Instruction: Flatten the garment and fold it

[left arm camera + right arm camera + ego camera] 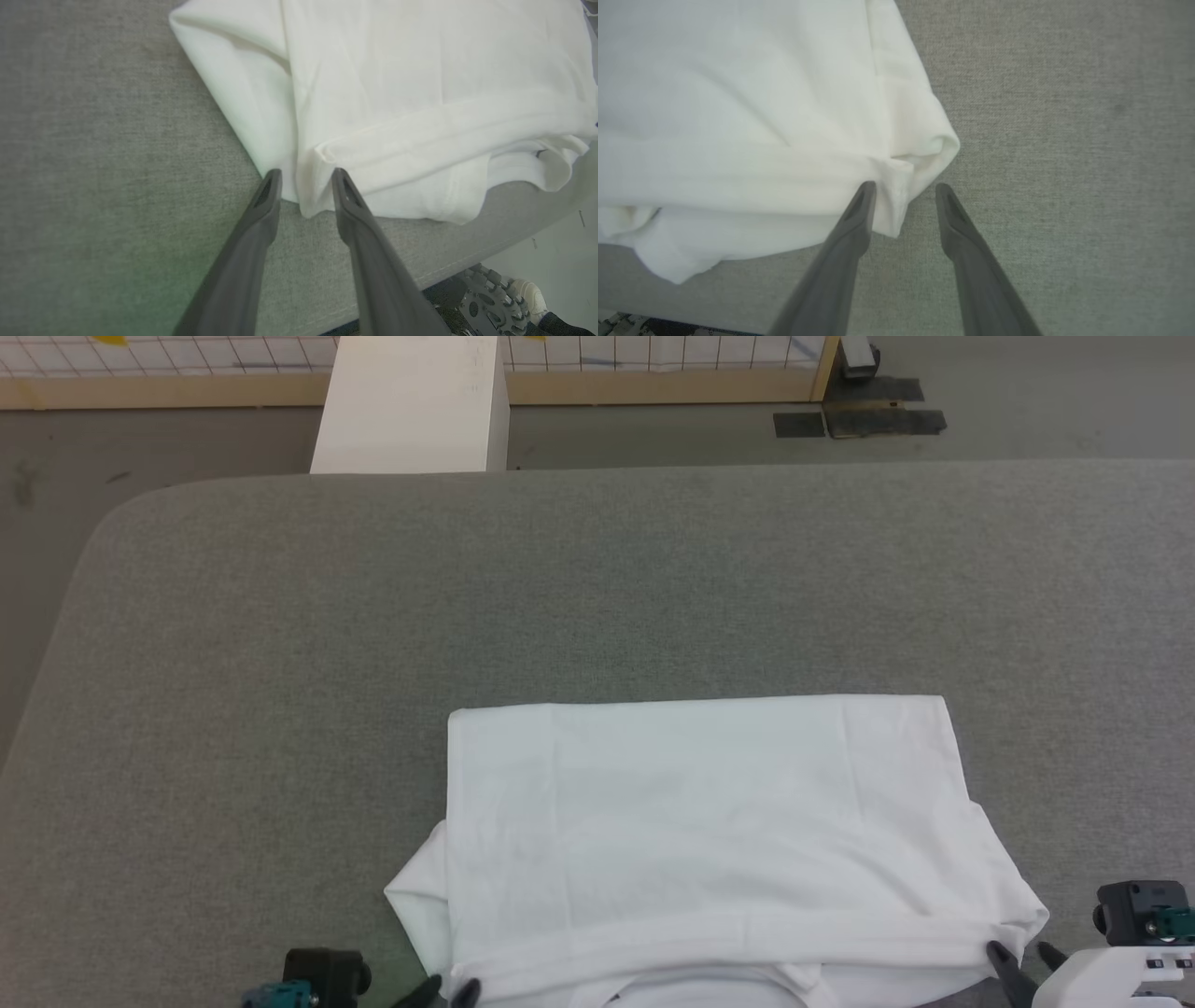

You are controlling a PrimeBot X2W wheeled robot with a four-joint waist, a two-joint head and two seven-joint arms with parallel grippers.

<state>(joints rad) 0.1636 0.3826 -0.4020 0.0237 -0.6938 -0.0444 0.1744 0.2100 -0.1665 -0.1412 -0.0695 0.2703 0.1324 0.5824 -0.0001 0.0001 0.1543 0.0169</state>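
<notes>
The garment (pixel 709 821), a white T-shirt, lies folded into a rough rectangle on the grey table (pixel 597 597), near its front edge, with a sleeve poking out at each lower corner. My left gripper (pixel 450 989) sits at the garment's near left corner. In the left wrist view the left gripper (pixel 306 175) is open, and the folded corner of the garment (pixel 420 93) lies loose between its tips. My right gripper (pixel 1022 954) is at the near right corner. The right wrist view shows the right gripper (pixel 906 186) open, with the garment's (pixel 738 116) hem corner hanging beside its left finger (pixel 859 210).
A rigid white box (pixel 411 406) stands on the floor behind the table's far edge. A wood-framed grid panel (pixel 653 373) runs along the back, with dark mats (pixel 859 422) beside it. The table's front edge (pixel 467 266) runs just behind my left gripper.
</notes>
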